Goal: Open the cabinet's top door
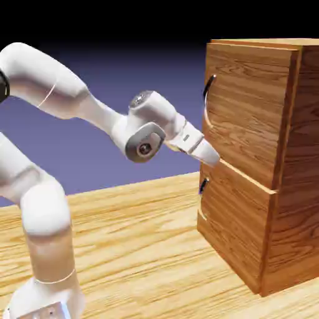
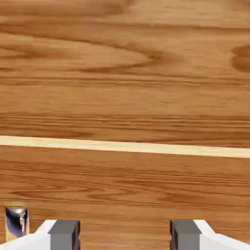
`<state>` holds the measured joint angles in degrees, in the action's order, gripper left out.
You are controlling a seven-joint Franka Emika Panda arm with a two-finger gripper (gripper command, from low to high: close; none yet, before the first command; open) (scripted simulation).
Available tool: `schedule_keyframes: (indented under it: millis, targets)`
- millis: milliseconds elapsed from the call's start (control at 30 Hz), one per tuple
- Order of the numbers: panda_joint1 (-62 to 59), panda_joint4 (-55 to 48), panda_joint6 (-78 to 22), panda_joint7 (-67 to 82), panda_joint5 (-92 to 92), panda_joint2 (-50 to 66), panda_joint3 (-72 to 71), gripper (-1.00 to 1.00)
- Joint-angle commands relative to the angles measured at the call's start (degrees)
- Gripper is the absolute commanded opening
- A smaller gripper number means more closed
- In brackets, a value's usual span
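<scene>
the cabinet (image 1: 290, 205) is a tall brown wood box on the exterior view's right, and it stands on the wood table (image 1: 137, 243). its top door (image 1: 249, 106) is the big upper front part, and it is shut. the long, bent top handle (image 1: 207, 99) is on the front of the cabinet, near the door's edge on the exterior view's left. the white robot arm (image 1: 47, 75) reaches over to the front of the cabinet. the gripper (image 2: 125, 234) is open, with its two grey tips wide apart and nothing in between. it is at the cabinet's front, close to the pale line (image 2: 125, 146) between the top door and the lower front (image 1: 237, 224). so the top handle is higher up the cabinet than the gripper. the small low handle (image 1: 204, 185) is on the cabinet's lower front, under the hand. one cannot tell if the gripper touches the cabinet
</scene>
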<state>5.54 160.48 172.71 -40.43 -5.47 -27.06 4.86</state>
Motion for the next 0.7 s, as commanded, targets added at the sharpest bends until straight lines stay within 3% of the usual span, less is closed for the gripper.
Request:
schedule_keyframes:
  millis: [0,667]
  targets:
    - [1.80,-0.19,-0.48,0.75,-2.03,2.08,1.81,0.00]
    - [37.79,-4.07,-10.11,15.79,-42.56,43.62,37.87,0.00]
